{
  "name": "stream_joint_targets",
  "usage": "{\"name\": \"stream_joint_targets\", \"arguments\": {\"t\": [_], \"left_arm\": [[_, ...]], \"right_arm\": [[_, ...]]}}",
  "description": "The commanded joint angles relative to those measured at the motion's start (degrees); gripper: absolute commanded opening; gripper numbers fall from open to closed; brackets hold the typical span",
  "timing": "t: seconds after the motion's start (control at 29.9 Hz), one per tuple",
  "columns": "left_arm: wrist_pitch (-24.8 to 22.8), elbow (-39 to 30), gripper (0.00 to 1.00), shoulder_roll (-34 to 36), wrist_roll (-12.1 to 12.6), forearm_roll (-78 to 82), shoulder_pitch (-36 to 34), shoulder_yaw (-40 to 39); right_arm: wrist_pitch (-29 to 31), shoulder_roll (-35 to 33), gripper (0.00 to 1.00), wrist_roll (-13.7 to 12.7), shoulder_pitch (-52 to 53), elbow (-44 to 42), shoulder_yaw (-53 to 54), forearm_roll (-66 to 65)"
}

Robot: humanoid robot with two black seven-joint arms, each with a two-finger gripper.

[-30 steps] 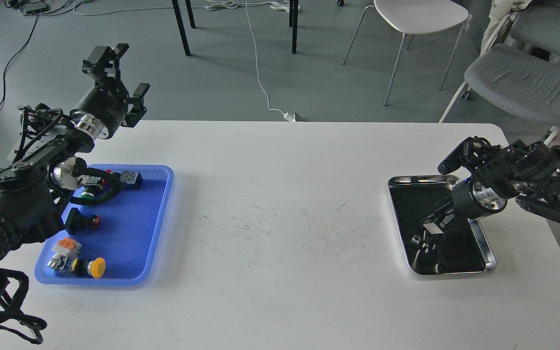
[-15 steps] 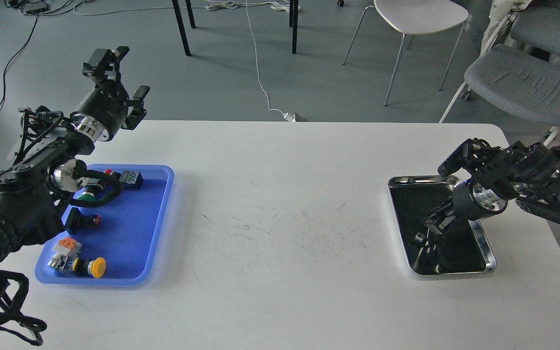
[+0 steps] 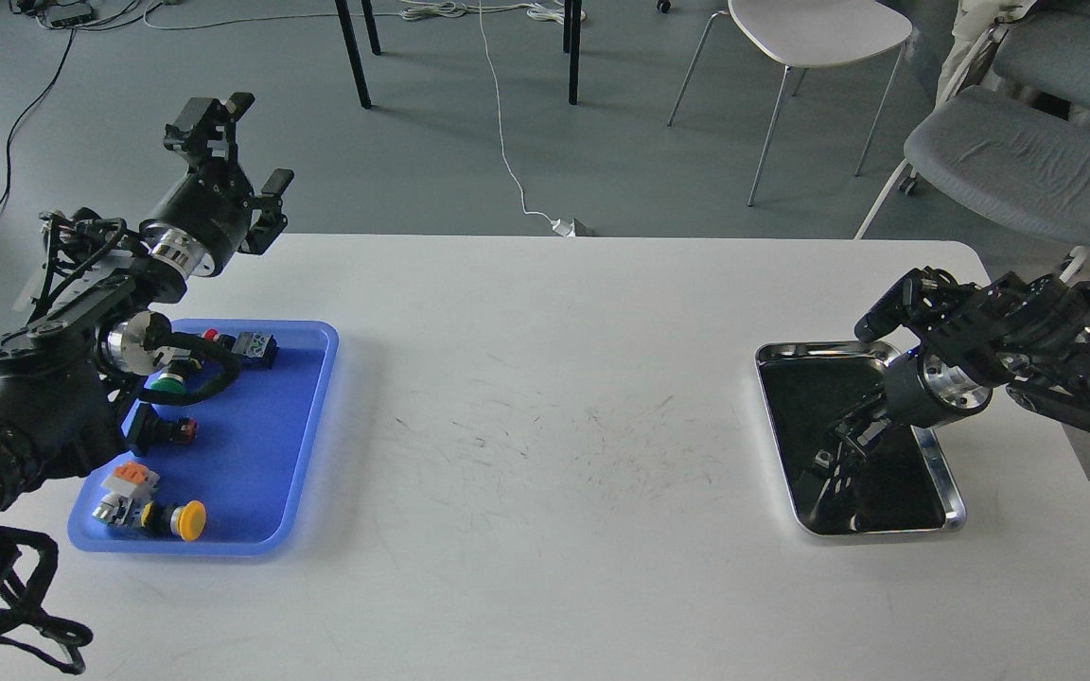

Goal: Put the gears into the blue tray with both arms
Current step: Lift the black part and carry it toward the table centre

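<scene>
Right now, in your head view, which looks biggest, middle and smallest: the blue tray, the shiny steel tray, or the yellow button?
1. blue tray: looks biggest.
2. steel tray: looks smaller, though my right arm covers part of it.
3. yellow button: by far the smallest, lying inside the blue tray.

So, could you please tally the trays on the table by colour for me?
Blue tray: 1
Steel tray: 1
Total: 2

Head view, looking down, table near
</scene>
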Motion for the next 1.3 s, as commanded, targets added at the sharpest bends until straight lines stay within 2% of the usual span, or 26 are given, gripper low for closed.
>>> {"name": "stream_joint_targets", "arguments": {"t": [0.0, 0.43, 0.6, 0.77, 0.87, 1.1, 1.27], "left_arm": [[0.02, 0.0, 0.99, -0.11, 0.0, 0.01, 0.0, 0.0], [0.11, 0.0, 0.99, -0.11, 0.0, 0.01, 0.26, 0.09], [0.11, 0.0, 0.99, 0.16, 0.0, 0.01, 0.18, 0.09], [0.02, 0.0, 0.99, 0.95, 0.0, 0.01, 0.09, 0.09], [0.02, -0.35, 0.99, 2.26, 0.0, 0.01, 0.09, 0.17], [0.02, -0.44, 0.99, 3.23, 0.0, 0.01, 0.09, 0.35], [0.02, -0.44, 0.99, 3.32, 0.0, 0.01, 0.09, 0.35]], "right_arm": [[-0.07, 0.0, 0.07, 0.03, 1.4, -0.11, 0.2, 0.25], [0.28, 1.04, 0.02, 0.03, 7.99, -0.64, 5.2, 1.22], [0.46, 6.31, 0.01, 0.03, 8.43, -2.56, 12.14, 1.22], [-0.16, 14.13, 0.01, 0.03, 7.64, -9.24, 19.7, 1.22], [-2.43, 18.0, 0.01, 0.03, 6.42, -10.92, 23.13, 1.22], [-6.57, 21.26, 0.01, 0.03, 3.43, -10.83, 29.11, 1.66], [-11.67, 22.58, 0.01, 0.03, 2.28, -8.56, 30.26, 1.93]]}}
